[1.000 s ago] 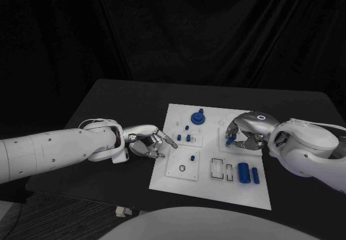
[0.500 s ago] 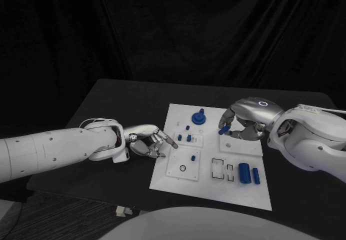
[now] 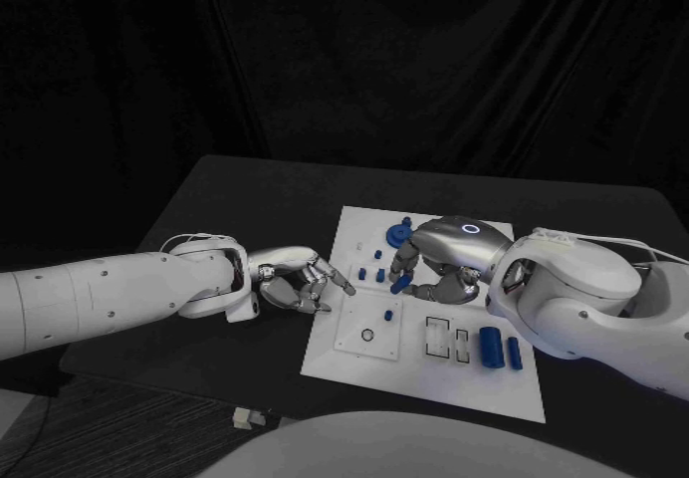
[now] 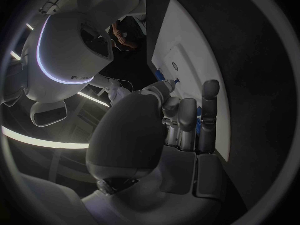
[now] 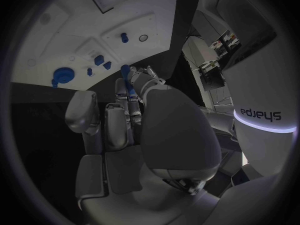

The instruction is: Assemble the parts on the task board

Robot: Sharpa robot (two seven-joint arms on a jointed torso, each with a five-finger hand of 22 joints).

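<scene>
A: Starting at the right hand (image 3: 438, 267) — it is pinching a small blue part (image 3: 399, 284) between its fingertips and carrying it over the middle of the task board (image 3: 431, 383). A second ago that hand was hanging over the board's right half with the same part in it; now it is sitting further toward the board's left half, with the white arm covering much of the right side.

B: And the left hand (image 3: 295, 281)?

A: It is staying where it was, just off the board's left edge, fingers curled in and holding nothing, one finger pointing toward the board.

B: What is lying on the board itself?

A: A round blue knob piece (image 3: 393, 236) is standing near the far edge, two short blue pegs (image 3: 379, 272) are standing beside the carried part, and two blue cylinders (image 3: 500, 349) are lying at the board's near right, next to two rectangular slots (image 3: 435, 335). A square plate with a ring (image 3: 366, 335) is sitting at the near left.

B: Do the wrist cameras add anything?

A: The right wrist view is showing the blue part (image 5: 125, 71) at the fingertips of the right hand (image 5: 134, 110) from behind, with the knob piece (image 5: 62, 75) and pegs (image 5: 99, 60) beyond it — the head view is partly hiding that grip. The left wrist view is showing the left hand (image 4: 178, 130) with its fingers drawn together, by the board's edge (image 4: 164, 35).
</scene>
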